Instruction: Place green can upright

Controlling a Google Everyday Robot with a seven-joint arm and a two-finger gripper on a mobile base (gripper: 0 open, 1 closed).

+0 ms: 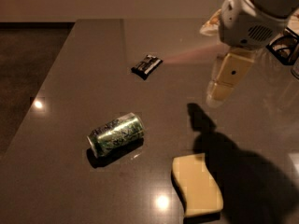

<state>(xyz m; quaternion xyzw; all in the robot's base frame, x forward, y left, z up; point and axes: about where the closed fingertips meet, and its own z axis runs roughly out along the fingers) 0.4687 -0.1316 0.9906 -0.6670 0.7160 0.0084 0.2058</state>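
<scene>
The green can (116, 134) lies on its side on the dark grey table (84, 69), left of centre, its silver end facing lower left. My gripper (223, 80) hangs above the table at the upper right, well to the right of the can and higher than it, with its cream-coloured fingers pointing down. It touches nothing. Its shadow falls on the table below it.
A flat black packet (146, 66) lies behind the can near the table's middle. A yellow sponge (196, 186) lies at the front, right of the can. More items (282, 45) sit at the far right edge behind the arm. The table's left edge runs diagonally.
</scene>
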